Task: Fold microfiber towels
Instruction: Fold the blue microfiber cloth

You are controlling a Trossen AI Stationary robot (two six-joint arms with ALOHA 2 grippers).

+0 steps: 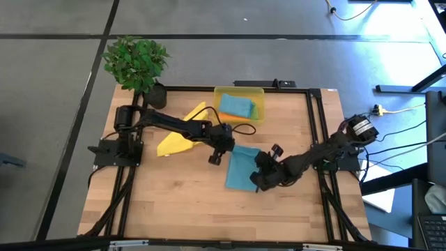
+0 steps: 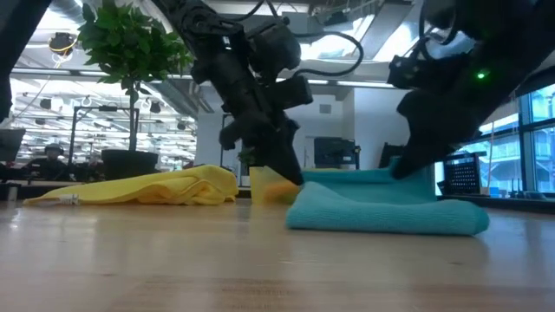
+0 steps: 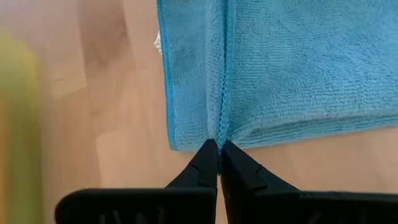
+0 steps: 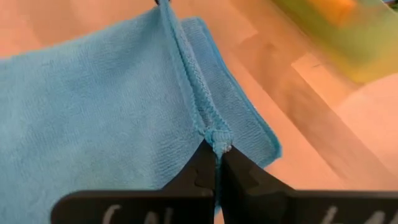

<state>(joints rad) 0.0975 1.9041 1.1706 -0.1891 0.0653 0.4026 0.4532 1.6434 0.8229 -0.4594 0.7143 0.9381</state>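
Mid-fold on the light teal-blue microfiber towel (image 1: 242, 169), lying flat on the wooden desk (image 1: 174, 202) right of centre, long axis running far-to-near.

Left tool (image 1: 217, 155) is at the towel's far-left corner; its wrist view shows the fingers pinched tight together on the hemmed edge (image 3: 219, 127), so I'm calling it clamped on the towel. Right tool (image 1: 261, 180) is at the towel's far-right corner, fingers likewise closed on a stitched corner (image 4: 216, 138). Both arms are equally close, each holding the cloth.

Key relation: the bulk of the towel lies between the two tools, to the right of the left one and to the left of the right one. My read: the next fold has to carry both held corners together across the towel; if they travel unevenly the edges will skew.

Other pieces: crumpled yellow microfiber towel (image 1: 178, 139) far left of the left tool, well apart. Translucent yellow plastic bin (image 1: 240, 92) at the far edge with a folded teal-blue towel (image 1: 235, 106) inside.

Hard to see: how many layers each tool grips; the low view shows both tips at the cloth, but not the layers. The bin's other contents are unclear from above.
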